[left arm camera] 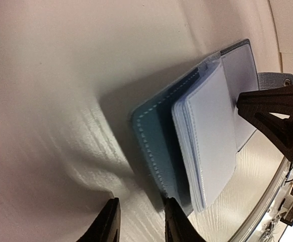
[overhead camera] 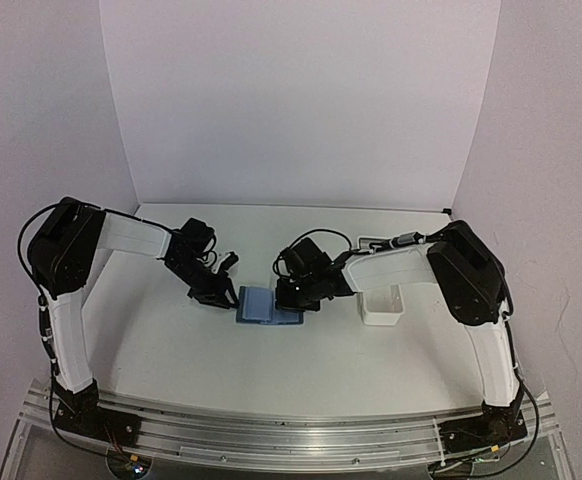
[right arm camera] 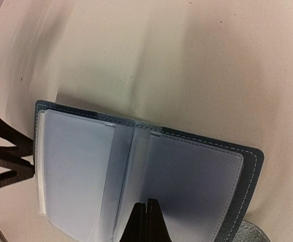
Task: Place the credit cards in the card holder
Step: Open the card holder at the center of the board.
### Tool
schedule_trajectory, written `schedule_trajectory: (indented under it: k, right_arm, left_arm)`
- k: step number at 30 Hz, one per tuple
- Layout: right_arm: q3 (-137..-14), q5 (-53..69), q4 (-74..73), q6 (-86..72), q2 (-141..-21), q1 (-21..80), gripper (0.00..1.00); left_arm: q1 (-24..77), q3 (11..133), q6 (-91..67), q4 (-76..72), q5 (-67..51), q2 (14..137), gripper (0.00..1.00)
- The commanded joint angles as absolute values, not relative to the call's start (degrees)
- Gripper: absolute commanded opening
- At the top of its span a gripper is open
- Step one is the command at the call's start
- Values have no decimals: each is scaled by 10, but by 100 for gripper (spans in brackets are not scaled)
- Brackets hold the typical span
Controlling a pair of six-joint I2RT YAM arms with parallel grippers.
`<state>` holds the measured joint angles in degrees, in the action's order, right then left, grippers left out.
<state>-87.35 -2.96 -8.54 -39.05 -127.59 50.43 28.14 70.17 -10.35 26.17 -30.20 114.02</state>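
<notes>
We saw the card holder (overhead camera: 268,306) unfolded on the table (overhead camera: 301,365), between both grippers. Left gripper (left arm camera: 140,209) had its fingers spread, with the holder's stitched edge just past the tips. Right gripper (right arm camera: 146,209) had its fingers pressed together, tips at the inner sleeve by the spine. We couldn't tell if they pinched anything.

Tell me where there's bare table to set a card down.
Bare: the wide strip of table between the card holder and the arm bases, and the stretch behind it toward the back wall. Crowded: the middle, where the left end effector and right end effector flank the holder, with the white tray at right.
</notes>
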Motion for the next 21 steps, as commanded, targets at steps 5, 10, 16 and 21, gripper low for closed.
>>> schedule_trajectory:
  k: [5,10,16,21]
  right_arm:
    - [-913,-9,-105,-338,-1258,511,0]
    - [-933,13,-103,-342,-1254,511,0]
    - [-947,35,-92,-363,-1273,509,0]
    - [-905,6,-91,-410,-1255,504,0]
  left_arm:
    - [250,718,-7,308,-334,1079,29]
    - [288,748,32,272,-400,1040,27]
    - [309,757,-46,227,-369,1090,20]
    - [320,809,-91,256,-360,1196,16]
